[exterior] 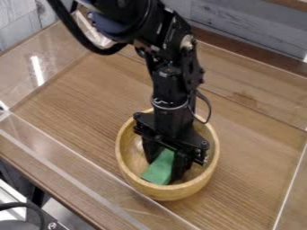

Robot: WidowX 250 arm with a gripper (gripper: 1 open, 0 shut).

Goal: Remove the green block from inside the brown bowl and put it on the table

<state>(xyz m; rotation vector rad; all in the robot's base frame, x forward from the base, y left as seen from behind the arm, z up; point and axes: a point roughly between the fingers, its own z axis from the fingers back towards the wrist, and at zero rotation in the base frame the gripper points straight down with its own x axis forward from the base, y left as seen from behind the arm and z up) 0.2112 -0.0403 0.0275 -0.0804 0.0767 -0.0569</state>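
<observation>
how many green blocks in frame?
1. The green block lies inside the brown bowl, with the tool down over its upper end. The arm hides part of the bowl, so another could be out of sight.

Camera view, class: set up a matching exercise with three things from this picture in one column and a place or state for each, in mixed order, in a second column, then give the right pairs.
Column one:
1. green block
2. brown bowl
3. gripper

Column two:
A. stands on the wood-grain table
B. lies inside the bowl, between the fingers
C. points down into the bowl, shut on the block

Pairs: 1-B, 2-A, 3-C
</observation>
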